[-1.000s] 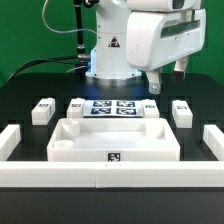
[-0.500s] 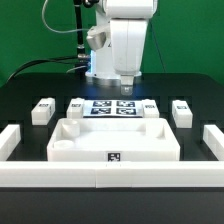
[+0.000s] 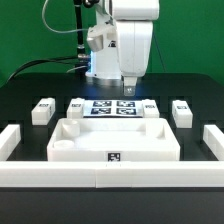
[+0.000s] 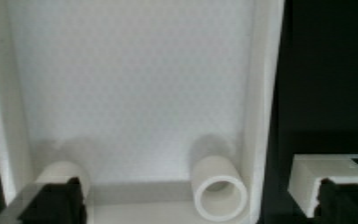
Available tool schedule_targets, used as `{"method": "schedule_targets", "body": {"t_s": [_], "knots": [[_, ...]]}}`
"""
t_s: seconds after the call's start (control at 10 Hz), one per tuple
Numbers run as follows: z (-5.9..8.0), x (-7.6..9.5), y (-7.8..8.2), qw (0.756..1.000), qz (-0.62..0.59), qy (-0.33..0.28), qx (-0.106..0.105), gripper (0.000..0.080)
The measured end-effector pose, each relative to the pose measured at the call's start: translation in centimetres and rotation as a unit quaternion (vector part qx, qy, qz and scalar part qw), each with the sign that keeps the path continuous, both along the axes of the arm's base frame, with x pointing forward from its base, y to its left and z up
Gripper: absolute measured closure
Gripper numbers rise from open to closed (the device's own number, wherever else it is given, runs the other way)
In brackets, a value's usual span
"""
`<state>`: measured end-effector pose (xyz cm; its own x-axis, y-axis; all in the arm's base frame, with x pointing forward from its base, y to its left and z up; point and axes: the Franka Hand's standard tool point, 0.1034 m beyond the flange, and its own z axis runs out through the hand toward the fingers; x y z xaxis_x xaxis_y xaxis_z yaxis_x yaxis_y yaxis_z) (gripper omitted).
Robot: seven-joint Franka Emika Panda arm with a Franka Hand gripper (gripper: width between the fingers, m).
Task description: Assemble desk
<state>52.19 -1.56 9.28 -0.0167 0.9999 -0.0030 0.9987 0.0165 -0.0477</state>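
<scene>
Your end effector [image 3: 128, 88] hangs with its jaws spread and nothing between them, over the far edge of the desk panel. You'll find the desk panel [image 3: 112, 138] lying flat on the black surface [image 3: 30, 85], just in front of the marker board, with a leg post [image 3: 42, 110] standing off each side.

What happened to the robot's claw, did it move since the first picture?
Yes. The gripper swung toward the exterior view's left: it was past the right end of the marker board, and now it hangs above the desk panel.
</scene>
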Motion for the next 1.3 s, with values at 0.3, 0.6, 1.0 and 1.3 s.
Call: {"method": "schedule_targets", "body": {"t_s": [0.3,0.6,1.0,1.3], "knots": [[-5.1,-2.8,-1.4,1.0,-0.014,0.009,0.009,0.015],[-8.1,-3.7,-1.6,1.0,-0.024,0.012,0.015,0.015],[-8.1,-3.6,-1.6,0.999,-0.035,0.001,0.014,0.0427],[-8.1,-3.5,-1.6,0.999,-0.035,-0.001,0.014,0.0744]]}}
